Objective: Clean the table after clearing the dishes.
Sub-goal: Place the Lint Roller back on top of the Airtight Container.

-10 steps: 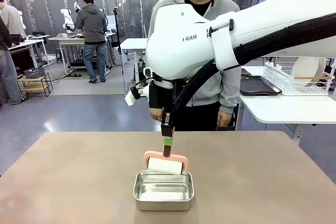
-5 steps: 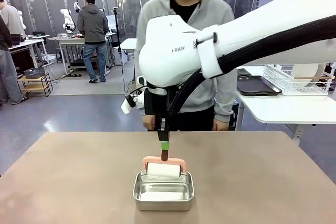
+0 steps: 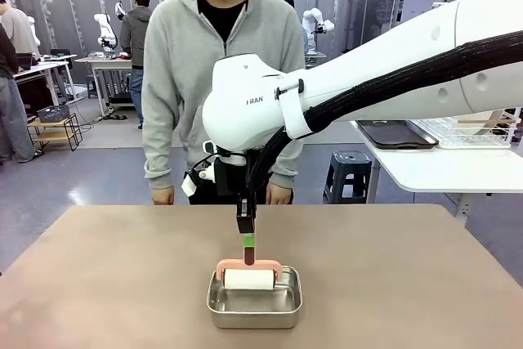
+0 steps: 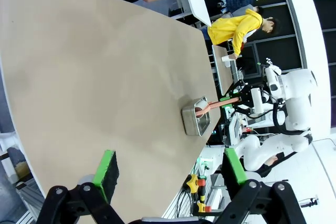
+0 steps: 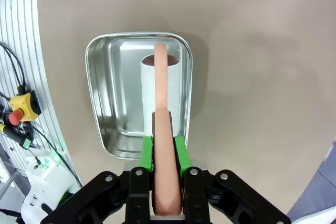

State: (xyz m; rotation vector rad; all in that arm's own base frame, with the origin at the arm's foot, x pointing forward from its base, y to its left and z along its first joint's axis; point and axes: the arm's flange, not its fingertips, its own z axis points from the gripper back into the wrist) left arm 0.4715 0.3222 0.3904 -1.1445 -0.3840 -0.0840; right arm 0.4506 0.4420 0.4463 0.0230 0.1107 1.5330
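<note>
Tan-brown table point(image 3: 409, 267), small steel pan point(image 3: 254, 306) near its middle

The right arm point(image 3: 384, 79) reaches in from the right across the table's middle, wrist turned straight down. Its gripper point(image 3: 248, 243) is clamped on a pink handle point(image 5: 161, 129). The left gripper point(image 4: 170, 170) hangs above the table's edge, jaws wide apart.

Even overhead indoor light, sharp frames, fisheye warp in both wrist views.
Table point(image 3: 122, 284) matte, no glare; steel pan point(image 5: 137, 93) mirrors soft highlights on its walls and drops a faint shadow to its right in the right wrist view. Left wrist view strongly tilted, edges bowed, far background bright white. Front view crisp near and far.
</note>
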